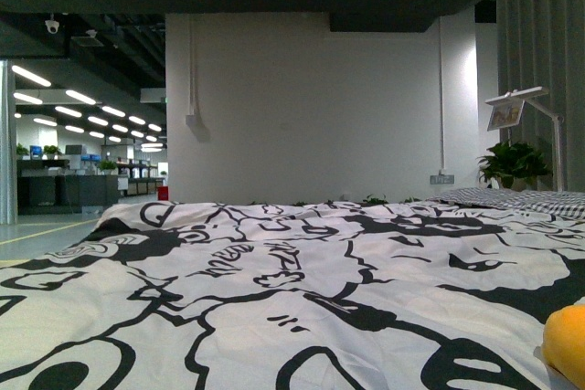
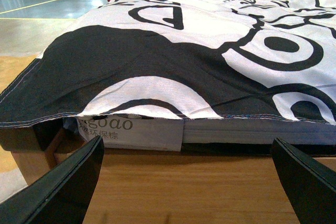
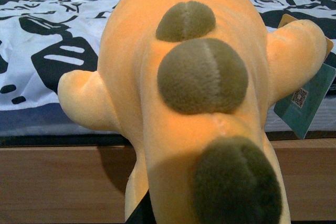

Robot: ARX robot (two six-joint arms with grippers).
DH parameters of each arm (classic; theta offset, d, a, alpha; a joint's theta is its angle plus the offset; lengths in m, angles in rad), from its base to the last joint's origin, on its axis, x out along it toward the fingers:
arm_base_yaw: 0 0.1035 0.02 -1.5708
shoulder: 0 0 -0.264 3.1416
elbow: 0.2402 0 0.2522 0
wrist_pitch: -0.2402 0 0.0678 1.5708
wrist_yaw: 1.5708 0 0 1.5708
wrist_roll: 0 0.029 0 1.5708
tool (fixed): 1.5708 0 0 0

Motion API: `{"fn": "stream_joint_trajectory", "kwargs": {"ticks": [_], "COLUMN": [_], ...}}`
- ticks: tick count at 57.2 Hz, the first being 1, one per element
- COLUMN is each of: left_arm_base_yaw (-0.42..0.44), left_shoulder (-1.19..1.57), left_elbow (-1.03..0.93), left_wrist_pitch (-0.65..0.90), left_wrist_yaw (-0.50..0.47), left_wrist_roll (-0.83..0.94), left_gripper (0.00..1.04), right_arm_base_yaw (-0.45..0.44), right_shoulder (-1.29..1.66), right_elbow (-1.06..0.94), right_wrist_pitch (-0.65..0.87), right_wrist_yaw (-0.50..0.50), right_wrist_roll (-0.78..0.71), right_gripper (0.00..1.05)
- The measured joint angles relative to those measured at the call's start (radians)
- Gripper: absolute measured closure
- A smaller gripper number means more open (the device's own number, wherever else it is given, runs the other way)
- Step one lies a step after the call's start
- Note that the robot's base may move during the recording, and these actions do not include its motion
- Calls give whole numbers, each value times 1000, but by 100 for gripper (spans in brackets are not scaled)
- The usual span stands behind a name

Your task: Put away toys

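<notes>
The biggest thing I have on screen is the quilt (image 1: 274,289), white with heavy black cartoon outlines. It covers most of the bed and fills the lower half of the front view. Behind it stands a plain white wall (image 1: 311,107), with an open office floor under rows of ceiling lights off to the left. At the far right there is a potted plant (image 1: 514,163).

From the left wrist I look at the near edge of the bed. The quilt's stitched hem droops over the side of the mattress, and the wooden bed frame (image 2: 184,187) runs below it as a flat, light brown ledge. A white label (image 2: 131,129) with printed characters sits on the mattress side, just under the hem.

The plush toy (image 3: 199,103) takes up most of the right wrist view. It has a soft orange-yellow body with three round olive-brown patches in a line along it, and a stubby limb sticks out on each side. My right gripper holds it up in front of the near edge of the bed. In the front view only a rounded orange bit of it shows, in the lower right corner. A teal tag (image 3: 302,106) with a small code square hangs by one limb.

The left gripper (image 2: 187,148) is spread wide, its two black fingers (image 2: 63,187) far apart with nothing between them, and it is level with the frame ledge. Of the right gripper (image 3: 140,215) I see only a dark sliver beneath the toy, but it is clamped on the toy.
</notes>
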Motion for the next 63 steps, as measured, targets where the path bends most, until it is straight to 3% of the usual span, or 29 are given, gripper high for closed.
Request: {"fn": "stream_joint_trajectory", "kwargs": {"ticks": [63], "left_arm_base_yaw": [1], "left_shoulder": [0], "left_elbow": [0], "left_wrist_pitch": [0], "left_wrist_yaw": [-2], "left_wrist_roll": [0], "left_gripper": [6], "right_arm_base_yaw": [3], "right_shoulder": [0], "right_elbow": [0], "right_wrist_pitch": [-7], "right_wrist_yaw": [-5], "right_wrist_roll": [-2], "right_gripper": [98]}}
